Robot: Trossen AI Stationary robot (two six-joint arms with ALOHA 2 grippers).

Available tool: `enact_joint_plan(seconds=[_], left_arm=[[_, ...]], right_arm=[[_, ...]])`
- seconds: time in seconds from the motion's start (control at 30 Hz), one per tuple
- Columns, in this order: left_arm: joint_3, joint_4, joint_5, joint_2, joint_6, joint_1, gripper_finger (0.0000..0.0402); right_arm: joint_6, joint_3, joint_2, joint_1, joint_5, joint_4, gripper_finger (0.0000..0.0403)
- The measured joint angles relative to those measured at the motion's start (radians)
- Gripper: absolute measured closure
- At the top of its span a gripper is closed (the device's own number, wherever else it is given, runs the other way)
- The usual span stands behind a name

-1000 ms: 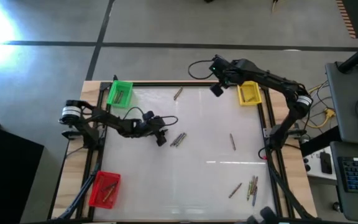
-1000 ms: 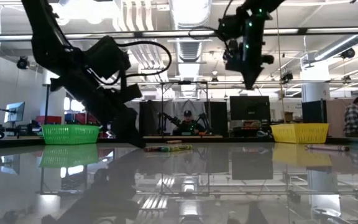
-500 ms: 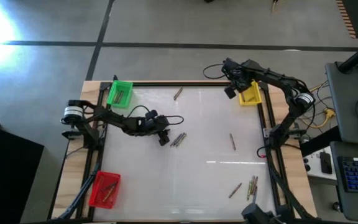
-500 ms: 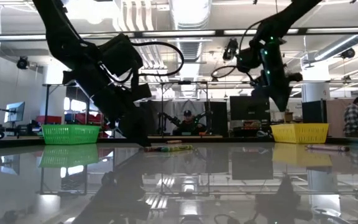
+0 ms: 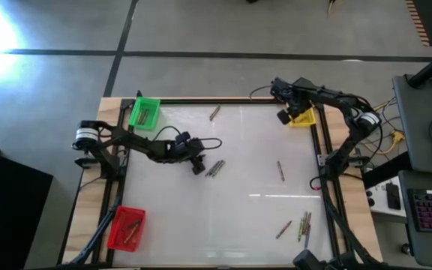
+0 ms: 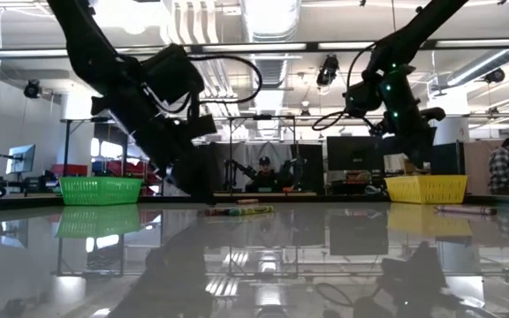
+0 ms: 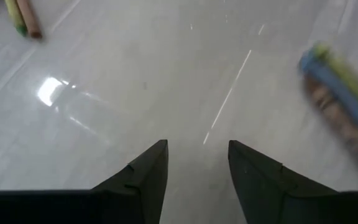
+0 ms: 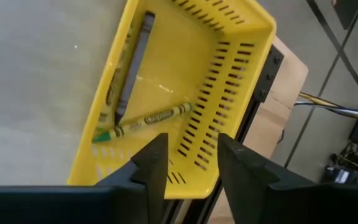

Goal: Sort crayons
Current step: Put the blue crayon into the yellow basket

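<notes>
While the left gripper (image 5: 196,169) hangs low over the middle of the table (image 5: 238,180), its fingers (image 7: 143,171) parted with nothing between them, a small cluster of crayons (image 5: 214,168) lies just beside it on the glossy top. A blurred blue and yellow bundle in the left wrist view (image 7: 340,99) sits close ahead of those fingers. Other crayons are scattered about: one near the far edge (image 5: 214,112), one alone on the right half (image 5: 280,170), and a group by the near right corner (image 5: 303,225).

The right gripper (image 5: 283,116) hovers above the yellow bin (image 5: 304,118) at the far right corner, released and empty (its wrist view shows a gap between the fingers (image 8: 151,165)). Inside that bin lie crayons (image 8: 143,121), one yellowish with a green tip. A green bin (image 5: 144,112) stands at the far left corner and a red bin (image 5: 127,227) at the near left, each with sticks inside. Beyond the table a person (image 6: 505,163) stands in the room
</notes>
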Motion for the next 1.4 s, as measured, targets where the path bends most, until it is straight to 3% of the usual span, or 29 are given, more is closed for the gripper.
enact_joint_plan(seconds=[0.17,0.33,0.57,0.73,0.9,1.17,1.4], left_arm=[[0.045,-0.010,0.000,-0.018,-0.003,0.000,0.0256],[0.085,-0.007,0.043,-0.016,-0.008,-0.009,0.0262],[0.120,-0.007,0.080,-0.015,-0.007,-0.050,0.0275],[0.160,-0.007,0.084,-0.014,0.005,-0.084,0.0283],[0.198,-0.024,0.084,-0.013,0.005,-0.113,0.0288],[0.211,-0.045,0.085,-0.013,0.053,-0.131,0.0288],[0.211,-0.052,0.084,-0.013,0.079,-0.129,0.0288]], right_arm=[[-0.015,-0.063,-0.059,0.047,-0.002,0.000,0.0269],[0.005,-0.150,-0.202,0.154,-0.028,-0.003,0.0269],[0.181,-0.269,-0.454,0.408,-0.216,0.000,0.0269],[0.373,-0.353,-0.537,0.613,-0.324,-0.024,0.0269],[0.602,-0.391,-0.531,0.869,-0.407,-0.032,0.0269],[0.960,-0.391,-0.409,1.290,-0.582,-0.027,0.0274],[1.187,-0.385,-0.292,1.531,-0.760,0.002,0.0275]])
